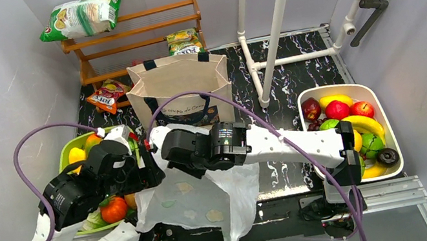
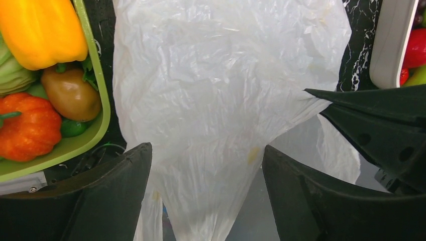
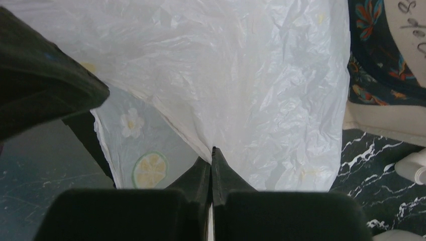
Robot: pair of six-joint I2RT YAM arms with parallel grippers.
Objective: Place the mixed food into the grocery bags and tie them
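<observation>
My right hand (image 3: 213,156) is shut tight, its fingertips pinching a fold of the plastic bag (image 1: 211,202). My left hand (image 2: 207,150) stands wide open and holds nothing; one finger sits on each side of the bag's narrow end, so the film runs between them ungripped. The bag hangs crumpled from my right hand above the near edge of the worktop (image 1: 296,80), between the green tray (image 2: 98,90) and the white tray (image 1: 339,87), with part of it hanging over the front. The tote (image 1: 178,80) stands upright just behind it. I see no food in the bag: the pepper (image 2: 42,30) and its neighbours sit in the green tray and the fruit (image 1: 337,109) in the white one. I judge the step in hand to be getting the bag's mouth open. I cannot tell whether my right pinch has one wall or both, nor exactly where the mouth is. So I would close the left hand on a single layer, well apart from the right pinch, rather than bunching the whole neck. Then I would draw the two hands apart slowly and lift a little so the mouth gapes. The film looks thin and slippery, so a hard tug could tear it.
</observation>
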